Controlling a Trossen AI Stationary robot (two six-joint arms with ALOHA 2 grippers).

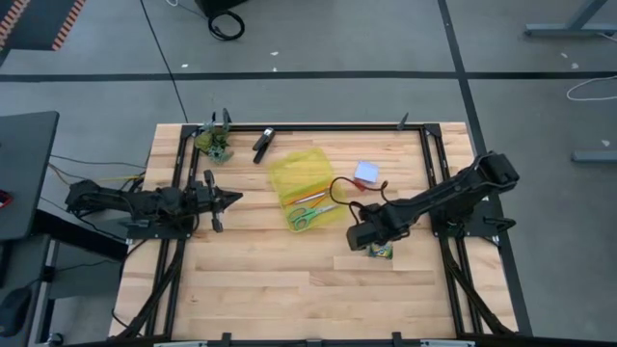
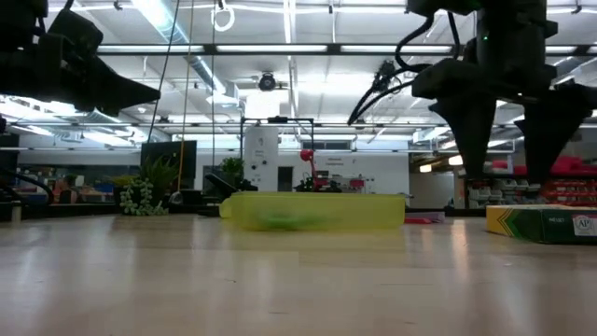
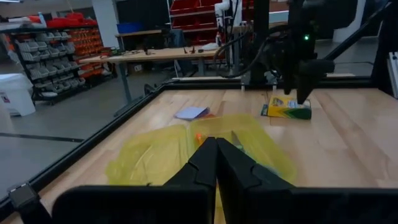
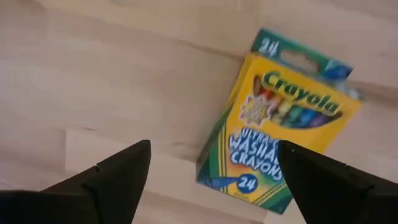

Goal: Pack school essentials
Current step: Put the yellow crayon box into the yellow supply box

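Note:
The green-yellow crayon box (image 4: 280,143) lies flat on the table, also seen in the high view (image 1: 383,252) and the low view (image 2: 541,224). My right gripper (image 4: 214,168) is open and hovers just above it, its fingers (image 2: 471,140) clear of the box. A yellow see-through pouch (image 1: 304,176) lies mid-table with an orange pencil (image 1: 308,197) on it. The green-handled scissors (image 1: 310,218) rest at its near edge. The pale blue notepad (image 1: 366,173) lies beyond the pouch's right side. My left gripper (image 1: 227,200) is shut and waits left of the pouch (image 3: 186,149).
A black clip-like object (image 1: 262,145) and a small green plant clump (image 1: 217,145) sit near the table's far left corner. A black frame rail (image 1: 318,126) runs along the far edge and the sides. Bare wood (image 1: 289,280) stretches toward the near edge.

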